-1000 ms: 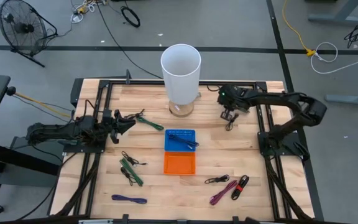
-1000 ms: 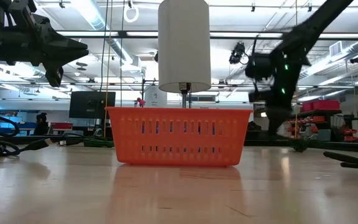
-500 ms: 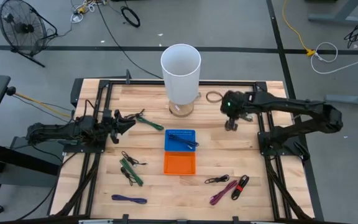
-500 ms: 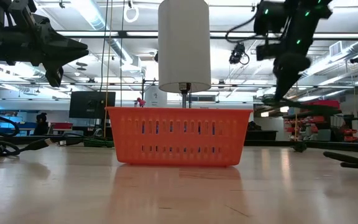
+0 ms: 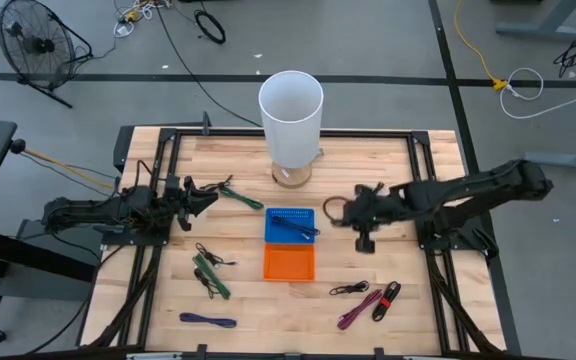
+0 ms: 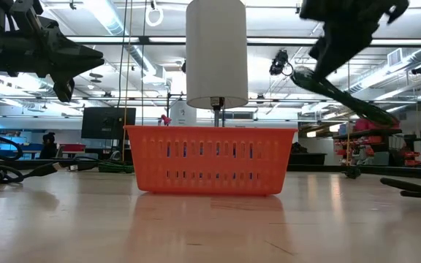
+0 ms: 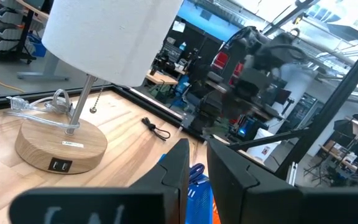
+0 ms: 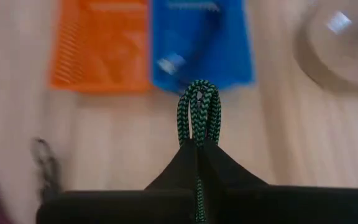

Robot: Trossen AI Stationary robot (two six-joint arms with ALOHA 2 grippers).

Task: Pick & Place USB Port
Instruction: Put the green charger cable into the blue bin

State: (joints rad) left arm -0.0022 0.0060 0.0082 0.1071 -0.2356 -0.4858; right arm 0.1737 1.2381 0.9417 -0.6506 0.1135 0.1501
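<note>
Cable (image 8: pixel 198 115): green-black braided loop | right tool (image 8: pixel 197 146): clamped | baskets: slotted plastic

Two dark jointed arms (image 5: pixel 468 190) — black wedge-shaped fingers (image 8: pixel 197 165).

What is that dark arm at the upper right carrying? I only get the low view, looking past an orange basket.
Observer: The right gripper is shut on a green-and-black braided cable, loop forward.
Operator: Where is it over the table?
Observer: Seen from above, it hangs just right of a blue basket, which your orange basket hides.
Operator: And the other arm?
Observer: The left gripper is at the left side of the table, beside a green cable.
</note>
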